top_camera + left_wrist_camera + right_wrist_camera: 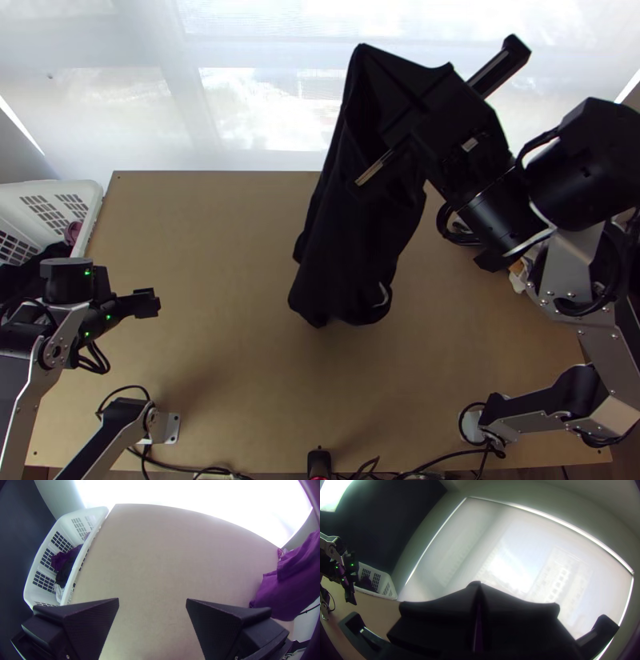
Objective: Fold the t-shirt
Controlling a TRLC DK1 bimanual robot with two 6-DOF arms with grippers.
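Black cloth, the t-shirt [346, 248], hangs in loose, bunched folds from the right gripper [394, 94], whose fingers are closed together with its upper part pinched between them. The rest drops below those fingers, over the middle of the worktop [216, 240]; I can't tell whether its lower end touches down. The left gripper [146, 303] is well apart from it, over the left side, its fingers spread wide with nothing between them.

Under both pairs of fingers, the worktop is plain light wood, bare between the left fingers and the shirt. Beyond the left fingers, beside the worktop's left edge, a white slatted basket [94, 202] holds dark and purple clothes. Past the worktop's far edge, beyond all the fingers, a broad bright window [248, 104] has a pale see-through covering, with faint building shapes behind. A dark wall [393, 516] stands on the basket's side of the room.
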